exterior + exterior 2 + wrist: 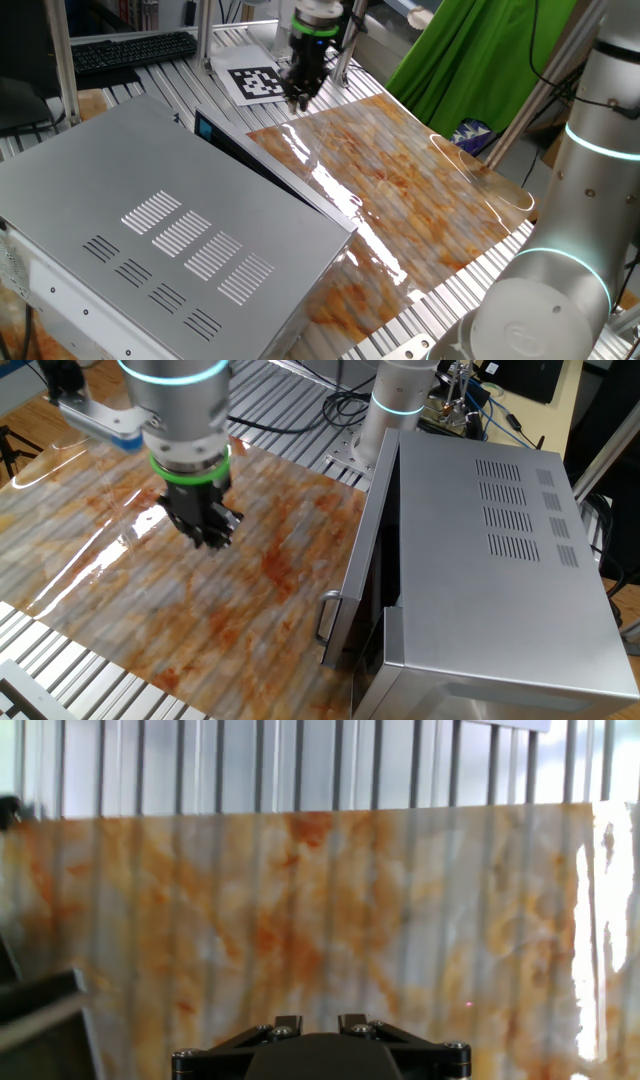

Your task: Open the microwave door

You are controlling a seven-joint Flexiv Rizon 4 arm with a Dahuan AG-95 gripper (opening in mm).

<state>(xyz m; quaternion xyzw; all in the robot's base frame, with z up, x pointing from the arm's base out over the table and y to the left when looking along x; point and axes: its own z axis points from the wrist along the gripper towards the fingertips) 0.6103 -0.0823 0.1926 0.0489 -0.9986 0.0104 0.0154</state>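
above the marbled board (270, 590), well clear of the microwave door (368, 575), jaws (212, 538) sit slightly apart.

We look down on a glossy orange-brown marbled board (320, 920) filling most of the view. Beyond its far edge, at twelve o'clock, lies the slatted metal table (300, 765). At six o'clock sits the gripper (320, 1025), its black base and two fingers showing. A dark blurred edge (35, 1005) intrudes at eight o'clock.
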